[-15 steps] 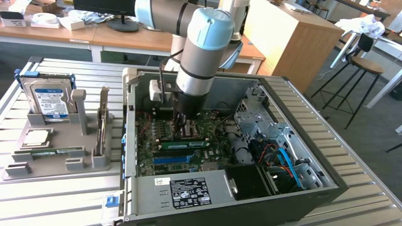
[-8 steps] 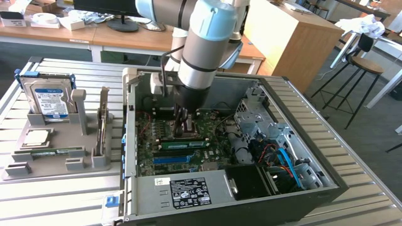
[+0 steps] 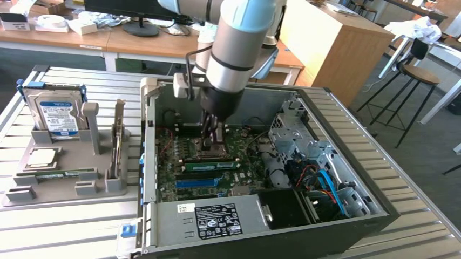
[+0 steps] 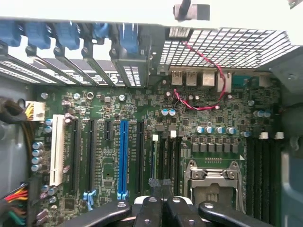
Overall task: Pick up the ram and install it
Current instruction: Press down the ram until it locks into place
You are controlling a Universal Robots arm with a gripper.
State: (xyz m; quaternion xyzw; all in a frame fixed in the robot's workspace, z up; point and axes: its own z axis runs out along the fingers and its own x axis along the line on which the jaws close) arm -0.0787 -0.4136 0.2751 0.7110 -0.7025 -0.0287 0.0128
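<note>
Open computer case (image 3: 317,162) on the slatted table (image 3: 65,232), motherboard (image 3: 209,167) inside. Holder tray (image 3: 65,178) at the exterior view's left, hard drive (image 3: 56,116) upright at its far end, 1 ram stick (image 3: 116,141) lying flat at its near end.

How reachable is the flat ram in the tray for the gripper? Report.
Probably not directly: the gripper sits shut, deep in the case, whose wall stands between them. The ram itself lies uncovered from above.

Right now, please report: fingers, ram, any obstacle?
Fingers shut, inside case. Ram on motherboard, directly under them. Contact unclear. No obstacle seen.
</note>
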